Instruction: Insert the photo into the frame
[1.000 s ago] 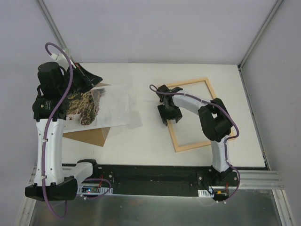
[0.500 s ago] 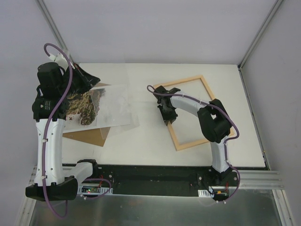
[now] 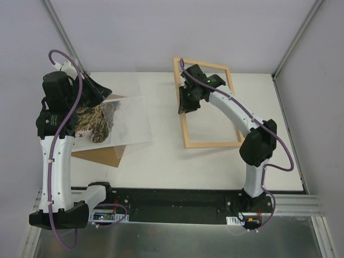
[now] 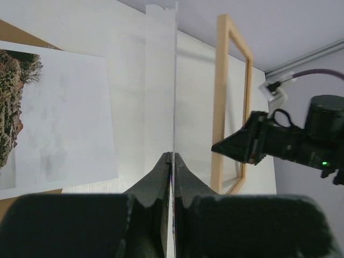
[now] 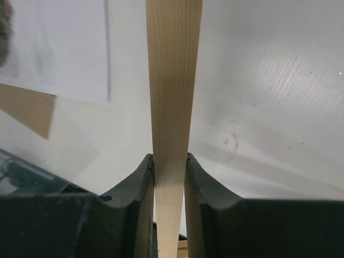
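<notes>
Right hand (image 3: pixel 189 98) is clamping the left rail of the frame (image 3: pixel 212 144), one finger pressing on each face of the wood. A second ago this hand was standing open over that rail, with the frame lying flat at the right of the desk (image 3: pixel 161 161). It has since closed, and the frame is now being carried raised and turned, its far end reaching past the desk's back edge.

Left hand (image 3: pixel 102 92) is pinching the edge of a clear sheet (image 3: pixel 131 115), holding it raised above the photo (image 3: pixel 94 126) as before. The photo is lying picture side up at the left of the desk, partly on a brown board (image 3: pixel 105 155), well apart from the frame.

Judgement: the frame is now secured and moving, but the photo is not yet being handled, so insertion is still outstanding.
</notes>
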Controlling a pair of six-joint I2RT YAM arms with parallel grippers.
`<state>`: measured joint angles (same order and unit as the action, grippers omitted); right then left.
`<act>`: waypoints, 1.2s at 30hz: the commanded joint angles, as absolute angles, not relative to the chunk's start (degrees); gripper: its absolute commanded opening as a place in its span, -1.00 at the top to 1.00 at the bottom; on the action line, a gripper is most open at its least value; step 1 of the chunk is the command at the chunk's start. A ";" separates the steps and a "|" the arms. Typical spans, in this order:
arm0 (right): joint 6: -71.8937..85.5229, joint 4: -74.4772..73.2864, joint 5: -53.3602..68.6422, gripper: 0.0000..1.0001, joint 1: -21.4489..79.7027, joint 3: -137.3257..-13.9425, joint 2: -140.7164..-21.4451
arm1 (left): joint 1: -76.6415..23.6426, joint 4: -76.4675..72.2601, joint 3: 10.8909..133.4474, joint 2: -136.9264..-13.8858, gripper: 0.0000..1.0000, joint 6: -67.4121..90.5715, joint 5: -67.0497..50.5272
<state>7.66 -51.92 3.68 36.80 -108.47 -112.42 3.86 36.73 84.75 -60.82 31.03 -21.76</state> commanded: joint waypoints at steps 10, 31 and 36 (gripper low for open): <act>33.03 -36.23 30.66 0.99 28.92 -116.02 -101.60 | 4.48 36.74 90.79 -66.88 1.00 29.53 -27.24; 61.35 10.98 49.13 0.99 29.36 -94.49 -97.12 | -5.09 47.11 102.39 -76.90 1.00 21.80 -15.93; 62.05 15.90 50.89 0.99 29.09 -87.38 -94.66 | -11.06 48.34 104.15 -79.27 1.00 20.83 -10.64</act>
